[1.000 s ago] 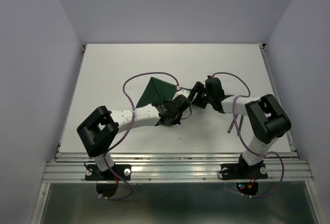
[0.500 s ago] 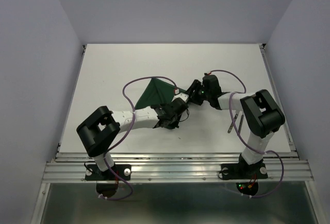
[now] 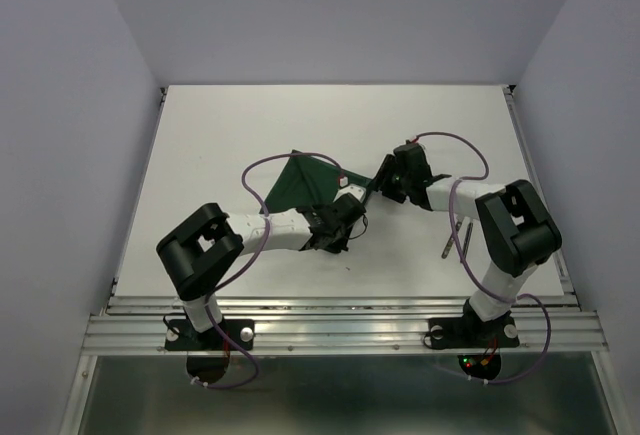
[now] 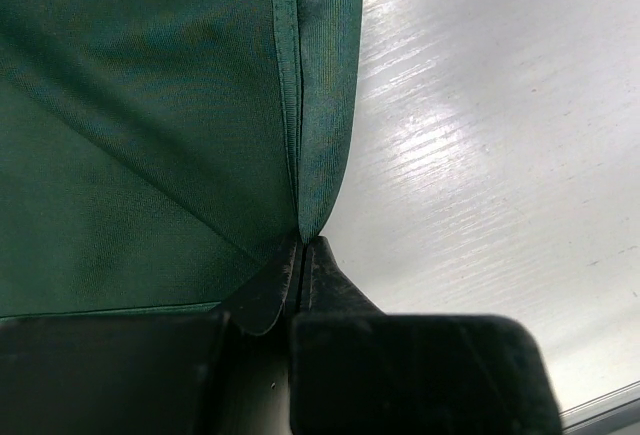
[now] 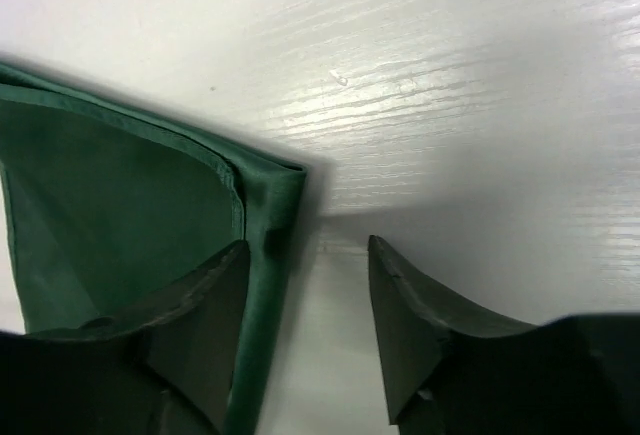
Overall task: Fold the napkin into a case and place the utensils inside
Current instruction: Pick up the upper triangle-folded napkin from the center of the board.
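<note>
Your left gripper (image 4: 303,245) is pinched tight on a hemmed fold of the dark green napkin (image 3: 298,181), which lies mid-surface (image 3: 220,135), while your right gripper (image 5: 305,285) hovers with jaws parted at the napkin's nearby corner, not closed on it.

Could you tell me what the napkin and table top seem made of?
The napkin looks like woven cloth, dark green with a slight sheen: fine weave and a stitched hem show. The table top seems white painted or laminated wood, semi-gloss, with faint grain lines.
</note>
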Robot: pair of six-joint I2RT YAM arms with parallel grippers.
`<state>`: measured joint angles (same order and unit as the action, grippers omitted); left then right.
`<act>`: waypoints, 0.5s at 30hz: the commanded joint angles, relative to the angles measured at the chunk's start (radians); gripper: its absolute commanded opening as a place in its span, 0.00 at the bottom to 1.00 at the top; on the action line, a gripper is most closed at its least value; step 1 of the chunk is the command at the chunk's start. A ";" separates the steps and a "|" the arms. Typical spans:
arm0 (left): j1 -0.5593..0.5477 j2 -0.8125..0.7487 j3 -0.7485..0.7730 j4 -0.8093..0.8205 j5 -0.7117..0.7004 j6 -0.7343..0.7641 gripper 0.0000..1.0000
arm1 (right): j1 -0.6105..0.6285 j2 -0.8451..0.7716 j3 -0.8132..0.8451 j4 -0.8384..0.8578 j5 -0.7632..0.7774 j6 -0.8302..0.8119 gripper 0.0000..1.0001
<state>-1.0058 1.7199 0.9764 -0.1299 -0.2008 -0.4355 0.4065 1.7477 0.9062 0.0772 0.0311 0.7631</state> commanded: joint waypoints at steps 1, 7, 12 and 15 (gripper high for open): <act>0.004 -0.003 -0.002 0.023 0.001 -0.006 0.00 | -0.003 -0.047 0.010 -0.056 0.044 -0.039 0.52; 0.004 -0.003 -0.008 0.027 0.008 -0.009 0.00 | 0.017 -0.044 0.048 -0.037 0.001 -0.044 0.43; 0.004 -0.003 -0.010 0.030 0.011 -0.011 0.00 | 0.026 -0.034 0.076 -0.033 0.004 -0.047 0.35; 0.004 0.000 -0.013 0.030 0.014 -0.011 0.00 | 0.026 -0.033 0.091 -0.030 0.007 -0.047 0.33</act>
<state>-1.0058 1.7199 0.9764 -0.1158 -0.1905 -0.4397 0.4210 1.7397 0.9482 0.0288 0.0360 0.7319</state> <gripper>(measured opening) 0.036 0.348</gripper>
